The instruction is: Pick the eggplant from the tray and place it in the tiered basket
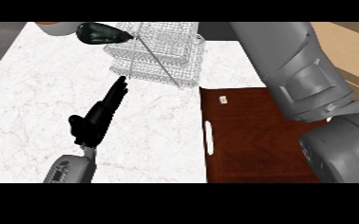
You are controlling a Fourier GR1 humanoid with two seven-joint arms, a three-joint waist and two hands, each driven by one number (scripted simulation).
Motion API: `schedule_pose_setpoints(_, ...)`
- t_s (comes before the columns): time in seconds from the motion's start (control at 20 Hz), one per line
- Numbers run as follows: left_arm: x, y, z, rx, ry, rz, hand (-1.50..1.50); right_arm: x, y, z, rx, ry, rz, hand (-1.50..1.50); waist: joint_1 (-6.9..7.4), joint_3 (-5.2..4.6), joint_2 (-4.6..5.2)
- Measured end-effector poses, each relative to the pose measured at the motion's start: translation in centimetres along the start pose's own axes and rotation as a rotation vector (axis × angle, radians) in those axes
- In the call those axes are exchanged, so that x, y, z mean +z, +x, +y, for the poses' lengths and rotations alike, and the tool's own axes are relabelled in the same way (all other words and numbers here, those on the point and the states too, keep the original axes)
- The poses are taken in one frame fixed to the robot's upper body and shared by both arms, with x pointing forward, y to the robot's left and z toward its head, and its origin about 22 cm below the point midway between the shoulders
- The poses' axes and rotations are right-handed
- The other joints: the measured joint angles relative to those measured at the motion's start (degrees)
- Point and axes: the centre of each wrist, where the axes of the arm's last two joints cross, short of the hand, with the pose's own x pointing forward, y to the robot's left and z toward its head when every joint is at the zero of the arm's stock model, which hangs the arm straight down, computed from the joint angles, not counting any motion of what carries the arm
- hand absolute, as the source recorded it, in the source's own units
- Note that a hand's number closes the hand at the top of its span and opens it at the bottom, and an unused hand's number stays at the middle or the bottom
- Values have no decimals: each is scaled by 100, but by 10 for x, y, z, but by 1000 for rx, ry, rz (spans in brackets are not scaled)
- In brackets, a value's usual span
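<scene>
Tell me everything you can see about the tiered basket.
The tiered basket is pale, see-through wire mesh in stepped levels, with a thin rod slanting across it. It stands at the far side of the marble counter, beyond the wooden tray's far left corner. The dark eggplant overlaps its far left edge; whether it rests inside is unclear. The left hand's straight fingers point at its near left corner.

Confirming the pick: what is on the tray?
Only a small white item near the tray's far left corner shows. The right forearm covers the tray's right side, so that part is unseen.
</scene>
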Motion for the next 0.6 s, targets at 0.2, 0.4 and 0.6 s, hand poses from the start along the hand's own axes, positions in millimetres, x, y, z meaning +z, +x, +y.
schedule_pose_setpoints(0.2,6,-4,6,1,22,10,0,-24,-7,-35,-95,-102,-44,-150,-122,9,-44)
schedule_pose_setpoints(0.4,11,-7,10,8,46,22,0,-49,-20,-82,-166,-144,-68,-150,-253,15,-89)
schedule_pose_setpoints(0.6,16,-11,12,17,63,31,0,-70,-49,-133,-172,-146,-73,-150,-356,15,-120)
